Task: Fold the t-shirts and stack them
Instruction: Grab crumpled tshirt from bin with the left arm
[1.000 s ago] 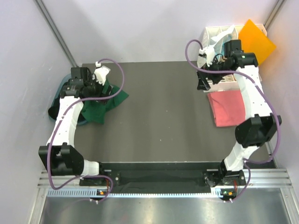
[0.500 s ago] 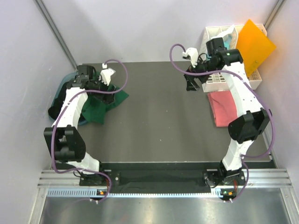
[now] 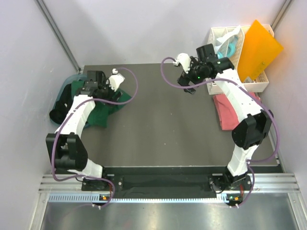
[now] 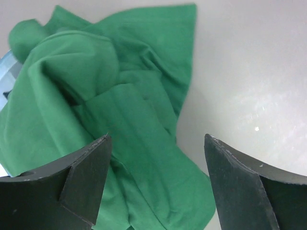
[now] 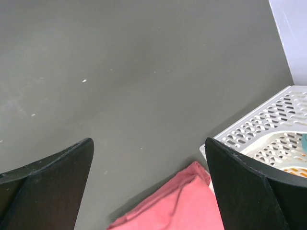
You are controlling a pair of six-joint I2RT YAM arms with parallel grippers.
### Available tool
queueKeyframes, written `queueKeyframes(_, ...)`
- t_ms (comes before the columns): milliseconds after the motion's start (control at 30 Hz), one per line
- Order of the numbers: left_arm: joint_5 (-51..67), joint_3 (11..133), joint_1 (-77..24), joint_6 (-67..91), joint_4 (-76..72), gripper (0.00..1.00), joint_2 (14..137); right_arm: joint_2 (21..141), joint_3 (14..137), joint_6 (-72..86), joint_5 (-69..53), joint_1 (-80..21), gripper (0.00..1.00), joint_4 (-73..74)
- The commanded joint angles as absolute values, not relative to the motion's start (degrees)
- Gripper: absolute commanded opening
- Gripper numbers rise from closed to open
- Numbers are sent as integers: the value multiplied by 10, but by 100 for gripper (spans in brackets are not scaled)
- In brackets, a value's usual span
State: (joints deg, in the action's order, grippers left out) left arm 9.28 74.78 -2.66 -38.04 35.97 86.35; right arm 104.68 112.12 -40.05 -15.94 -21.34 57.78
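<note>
A crumpled dark green t-shirt (image 3: 105, 108) lies at the table's left edge and covers the left and middle of the left wrist view (image 4: 110, 120). My left gripper (image 3: 100, 90) hovers over it, open, its jaws (image 4: 157, 139) wide apart with only cloth below them. A coral pink t-shirt (image 3: 234, 112) lies flat at the right, and its corner shows in the right wrist view (image 5: 177, 206). My right gripper (image 3: 188, 86) hangs open and empty over bare table at the back middle (image 5: 148, 141). A dark t-shirt (image 3: 58, 109) lies under the green one's left side.
A white slotted rack (image 3: 235, 72) stands at the back right corner, and its edge shows in the right wrist view (image 5: 268, 124). An orange plastic sheet (image 3: 259, 48) leans in it. Grey walls close in the left, back and right sides.
My right arm has swung left from the rack to the back middle of the table. My left gripper has shifted right over the green t-shirt, and its jaws have narrowed a little.
</note>
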Motion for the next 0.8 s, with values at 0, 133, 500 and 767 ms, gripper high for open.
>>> queueKeyframes(0,50,729,-44,-444,338,81,823,1018,1080,-415,-120,-249,100,484)
queueKeyframes(133,25,707,-48,-458,342,81,807,1031,1075,-406,-112,-266,100,467)
queueKeyframes(500,-41,635,-47,-463,313,70,816,998,1023,-411,-89,-266,100,426)
queueKeyframes(767,-33,655,-49,-442,332,35,885,978,1014,-404,-78,-263,100,417)
